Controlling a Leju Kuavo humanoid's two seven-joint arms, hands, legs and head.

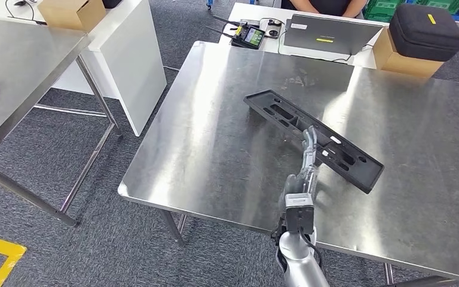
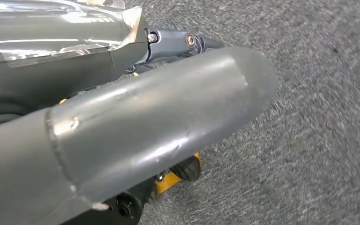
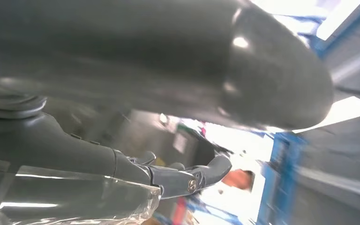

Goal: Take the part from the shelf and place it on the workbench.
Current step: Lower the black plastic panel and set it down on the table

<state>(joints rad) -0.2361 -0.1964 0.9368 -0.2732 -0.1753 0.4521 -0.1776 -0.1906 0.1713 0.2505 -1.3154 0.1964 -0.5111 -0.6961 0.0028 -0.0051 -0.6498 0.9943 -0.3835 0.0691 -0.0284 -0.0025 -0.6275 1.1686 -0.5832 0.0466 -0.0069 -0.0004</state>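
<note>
The part [image 1: 287, 113] is a long black slotted plate lying slantwise on the steel workbench [image 1: 215, 155], at about its middle. My right hand [image 1: 308, 156] reaches up from the near edge, and its fingers [image 1: 311, 136] end over the part's middle. I cannot tell whether they touch it. In the right wrist view the thumb [image 3: 243, 70] and the fingers [image 3: 187, 176] stand apart with nothing between them. In the left wrist view my left hand [image 2: 136, 122] hangs over grey carpet with its fingers [image 2: 178, 42] stretched out and nothing in it.
At the workbench's far side stand a laptop [image 1: 329, 33], a controller [image 1: 248, 34] and a cardboard box [image 1: 403, 57] with a black case [image 1: 425, 30] on it; a person sits behind. A second steel table [image 1: 18, 72] and a white cabinet [image 1: 125, 54] stand to the left.
</note>
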